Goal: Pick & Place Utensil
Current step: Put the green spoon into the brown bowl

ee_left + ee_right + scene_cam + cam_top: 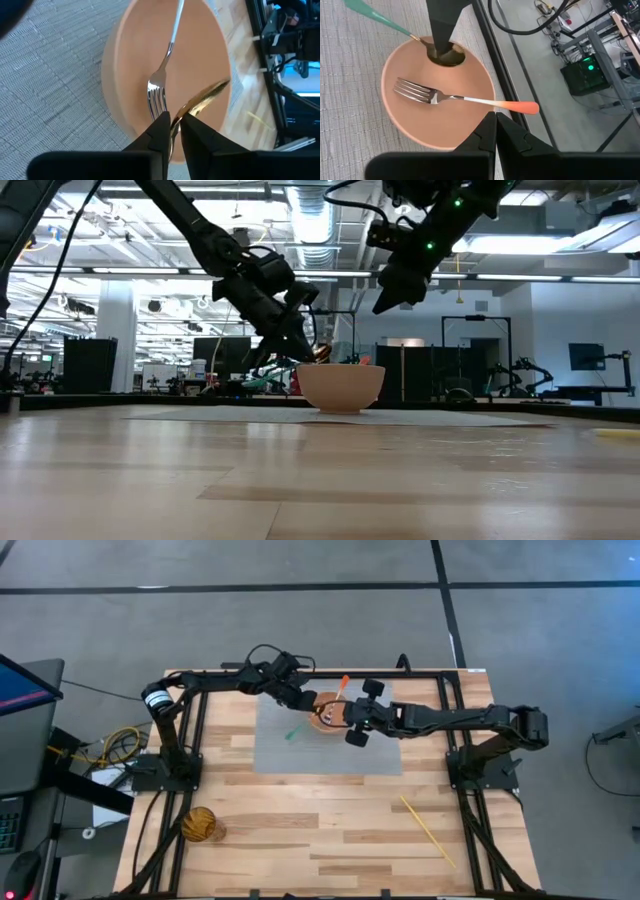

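A tan bowl [318, 726] stands on a grey mat. A fork [427, 94] with an orange handle end [520, 107] lies in it, its handle resting over the rim. A spoon with a gold head [206, 96] and a teal handle [370, 15] is held over the bowl, the handle reaching out over the rim. My left gripper [175, 120] is at the bowl's left rim [308, 703], shut on the spoon. My right gripper [495, 117] hovers shut above the bowl's right side [395, 288], touching nothing. My left gripper pinches the spoon between its two fingers at the gold neck [186, 111], right behind the head. The fingers [440, 35] come slanting down from the table's left. The head is above the bowl's rim, and the teal handle slopes down and out past the rim.
The grey mat [380, 755] lies on the far half of the wooden table. A thin yellow stick [428, 830] lies near the right front. An amber jar [200, 825] stands at the left front. Black frame rails run along the table's sides.
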